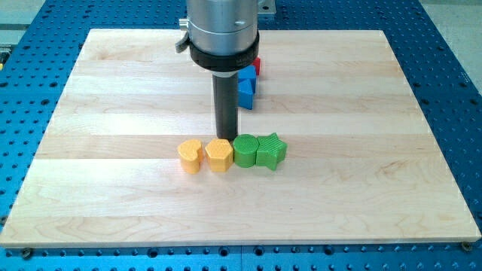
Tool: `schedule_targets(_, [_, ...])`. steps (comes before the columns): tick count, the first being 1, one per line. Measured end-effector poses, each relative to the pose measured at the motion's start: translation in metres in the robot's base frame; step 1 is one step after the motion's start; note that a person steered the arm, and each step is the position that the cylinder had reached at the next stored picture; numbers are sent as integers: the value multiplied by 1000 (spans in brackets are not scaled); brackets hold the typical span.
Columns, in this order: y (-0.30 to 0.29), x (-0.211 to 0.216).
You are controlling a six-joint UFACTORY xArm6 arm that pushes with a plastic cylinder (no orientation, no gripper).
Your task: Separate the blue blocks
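Observation:
Two blue blocks sit right of the rod near the board's upper middle: one lower, the other just above it and touching it, both partly hidden by the arm, shapes unclear. A red block peeks out beside the upper one. My tip rests on the board just left of and below the blue blocks, just behind a row of a yellow heart block, a yellow hexagon block, a green round block and a green star block.
The wooden board lies on a blue perforated table. The arm's grey housing hangs over the board's top middle and hides what lies behind it.

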State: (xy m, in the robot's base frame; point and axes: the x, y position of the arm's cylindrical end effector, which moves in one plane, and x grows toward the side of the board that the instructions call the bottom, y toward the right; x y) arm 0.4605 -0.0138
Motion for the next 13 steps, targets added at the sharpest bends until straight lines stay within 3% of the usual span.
schedule_targets(3, [85,-32])
schedule_targets(5, [98,-110])
schedule_targets(7, [73,-117])
schedule_targets(9, [3,-113])
schedule_targets(10, [29,-113])
schedule_targets(11, [68,-57])
schedule_targets(12, [27,-49])
schedule_targets(13, [-20,-99])
